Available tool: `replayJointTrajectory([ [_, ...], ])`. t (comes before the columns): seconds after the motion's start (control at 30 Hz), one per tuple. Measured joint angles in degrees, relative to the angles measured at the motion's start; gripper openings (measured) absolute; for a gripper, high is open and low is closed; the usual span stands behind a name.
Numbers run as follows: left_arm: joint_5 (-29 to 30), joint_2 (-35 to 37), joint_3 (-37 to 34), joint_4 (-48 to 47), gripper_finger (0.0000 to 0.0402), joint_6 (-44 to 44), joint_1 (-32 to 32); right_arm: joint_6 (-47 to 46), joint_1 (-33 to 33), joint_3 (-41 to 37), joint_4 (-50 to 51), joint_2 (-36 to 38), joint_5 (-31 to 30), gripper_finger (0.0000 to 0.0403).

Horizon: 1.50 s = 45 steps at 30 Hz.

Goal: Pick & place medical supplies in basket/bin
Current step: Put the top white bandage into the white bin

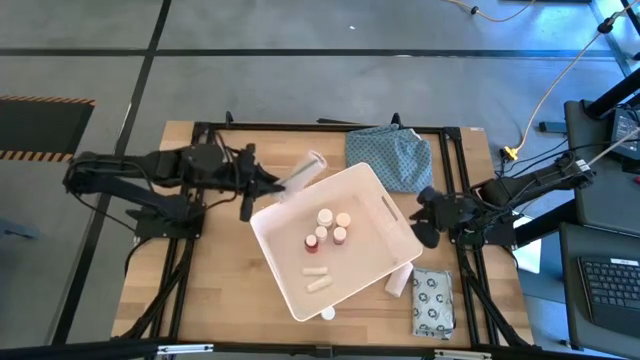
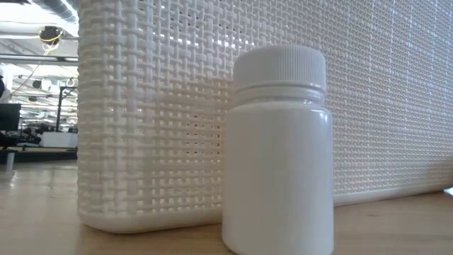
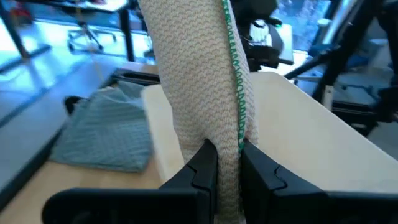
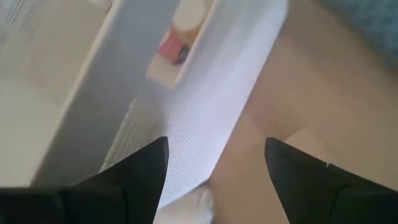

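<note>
The white bin [image 1: 372, 262] stands askew at mid-table. It holds small white bottles [image 1: 325, 216], two red bottles [image 1: 311, 243] and short white tubes [image 1: 316, 272]. My left gripper [image 1: 272, 188] [image 3: 230, 171] is at the bin's far-left corner, shut on a beige knitted bandage roll [image 1: 303, 172] [image 3: 199, 81] with a green stitched edge. My right gripper [image 1: 430, 215] [image 4: 214, 180] hangs open beside the bin's right wall [image 4: 211, 112], holding nothing. Resting on the table are a ring-printed packet [image 1: 432, 303], a white tube [image 1: 399, 281] and a white bottle [image 1: 328, 314] [image 2: 277, 152]. My left gripper pinches the bandage roll near its end [image 3: 229, 146] between its two fingers [image 3: 202, 168]. The fingers come nearly level from the table's left and lie along the roll. The roll sticks out ahead of them, lifted clear, over the bin's far-left rim [image 1: 262, 210].
A blue-green patterned cloth [image 1: 392, 155] [image 3: 102, 134] lies at the far edge behind the bin. The loose white bottle stands close in front of the bin's woven wall [image 2: 156, 106], at the table's near edge. Bare wood shows to the bin's near left.
</note>
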<state>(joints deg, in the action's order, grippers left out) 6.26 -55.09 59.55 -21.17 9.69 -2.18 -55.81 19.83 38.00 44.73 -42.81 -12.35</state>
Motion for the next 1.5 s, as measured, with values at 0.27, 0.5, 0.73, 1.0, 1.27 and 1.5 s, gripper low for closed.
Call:
replayJointTrajectory([
  [0.27, 0.2, -5.4, 3.5, 0.0, 0.0036, 0.6, -2.7, -4.0, 3.3, 0.0, -4.8, 0.0, 4.7, 0.0267],
  [0.5, 0.3, -6.3, 3.5, -2.6, 0.0035, 0.7, -2.7, -4.4, 8.5, 0.0, -16.4, -2.8, 4.6, 0.0267],
  [0.73, -3.3, -7.2, 3.5, -3.4, 0.0034, -0.2, -2.7, -3.9, 10.3, 0.0, -27.1, -11.4, 4.6, 0.0267],
  [1.0, -4.8, -7.2, 3.5, -3.4, 0.0034, -0.4, -2.7, -3.7, 10.3, 0.0, -35.6, -20.3, 4.8, 0.0267],
  [1.27, -5.2, -7.2, 3.5, -4.7, 0.0034, 0.2, -2.7, -2.7, 10.3, 0.0, -44.5, -22.9, 6.5, 0.0267],
  [1.5, -10.4, -7.6, 5.9, -8.2, 0.0034, -1.0, -3.2, -0.5, 10.2, 0.0, -45.4, -21.9, 7.5, 0.0267],
])
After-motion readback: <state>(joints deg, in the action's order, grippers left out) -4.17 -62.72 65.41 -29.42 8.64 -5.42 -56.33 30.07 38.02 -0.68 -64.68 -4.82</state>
